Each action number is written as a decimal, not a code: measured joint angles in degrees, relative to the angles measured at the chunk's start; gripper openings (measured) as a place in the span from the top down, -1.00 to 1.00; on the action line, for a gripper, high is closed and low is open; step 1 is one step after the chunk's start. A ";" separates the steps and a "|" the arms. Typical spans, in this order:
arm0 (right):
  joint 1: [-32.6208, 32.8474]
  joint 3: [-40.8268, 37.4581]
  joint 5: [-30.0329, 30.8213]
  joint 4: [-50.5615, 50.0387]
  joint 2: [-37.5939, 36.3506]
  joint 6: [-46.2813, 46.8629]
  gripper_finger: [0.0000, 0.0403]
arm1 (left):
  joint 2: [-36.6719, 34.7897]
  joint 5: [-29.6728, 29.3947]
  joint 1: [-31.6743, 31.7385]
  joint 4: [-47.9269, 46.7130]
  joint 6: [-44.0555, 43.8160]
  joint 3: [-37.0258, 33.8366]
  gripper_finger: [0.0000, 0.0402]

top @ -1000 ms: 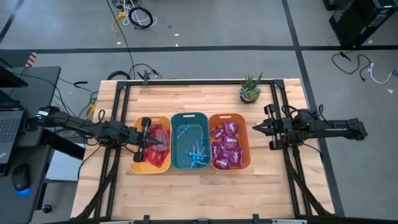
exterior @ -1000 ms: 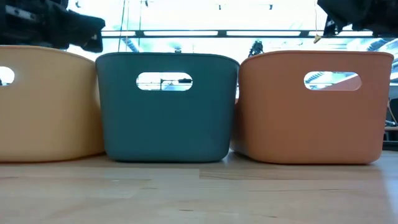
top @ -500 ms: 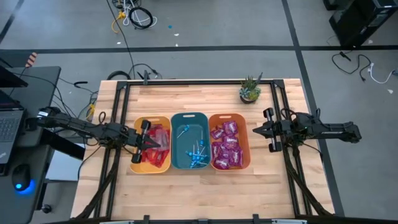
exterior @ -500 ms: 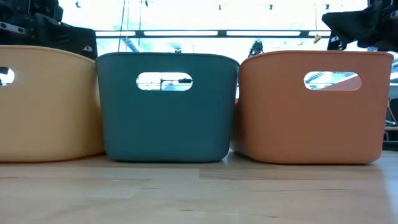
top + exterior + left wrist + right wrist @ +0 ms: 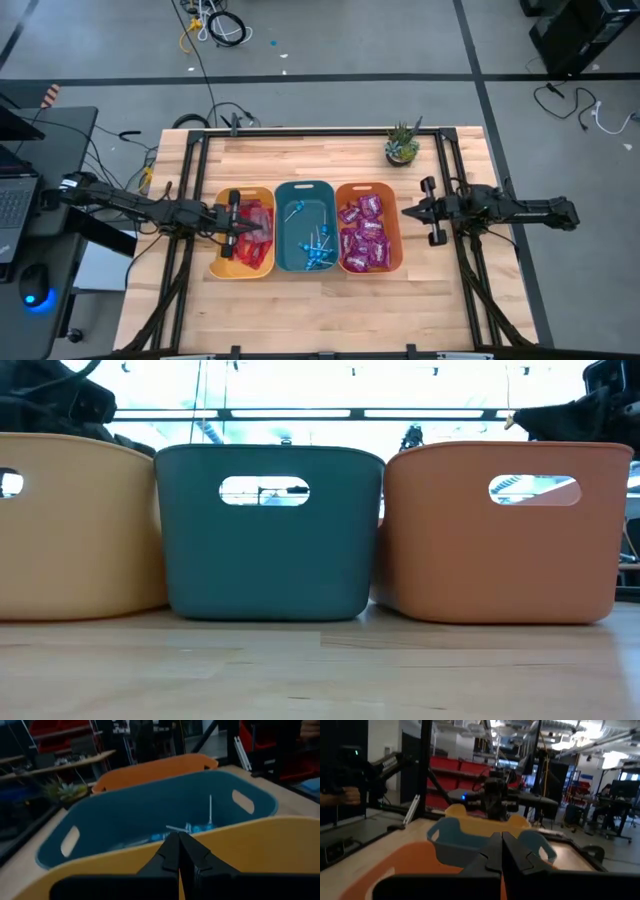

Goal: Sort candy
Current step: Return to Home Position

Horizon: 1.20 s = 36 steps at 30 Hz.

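Blue lollipops (image 5: 318, 250) are held in the teal bin (image 5: 305, 184). Red packets (image 5: 262, 212) lie in the yellow bin (image 5: 240, 274) on its left, purple packets (image 5: 365, 235) in the orange bin (image 5: 370, 270) on its right. The left gripper (image 5: 178, 840), fingers pressed together, is poised over the yellow bin. The right gripper (image 5: 501, 839), likewise closed, is seen beyond the orange bin.

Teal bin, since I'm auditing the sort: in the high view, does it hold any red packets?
No, the teal bin holds only blue lollipops; the red packets lie in the yellow bin.
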 joint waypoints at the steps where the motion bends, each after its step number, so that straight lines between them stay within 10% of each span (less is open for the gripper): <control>1: 0.00 0.00 0.06 -0.93 0.00 -0.20 1.00 | -0.02 -0.02 0.00 -0.74 -0.44 0.00 1.00; 14: 0.02 0.00 0.65 -4.70 0.02 -1.95 1.00 | -0.01 4.54 -0.02 -2.13 0.10 0.00 1.00; 28: 0.04 0.00 14.92 -6.22 0.02 -3.64 1.00 | -1.14 4.39 -0.69 17.84 10.91 1.28 1.00; 36: 0.04 0.00 14.93 -5.84 0.02 -2.96 1.00 | -13.35 4.31 -2.94 -7.27 10.80 9.25 1.00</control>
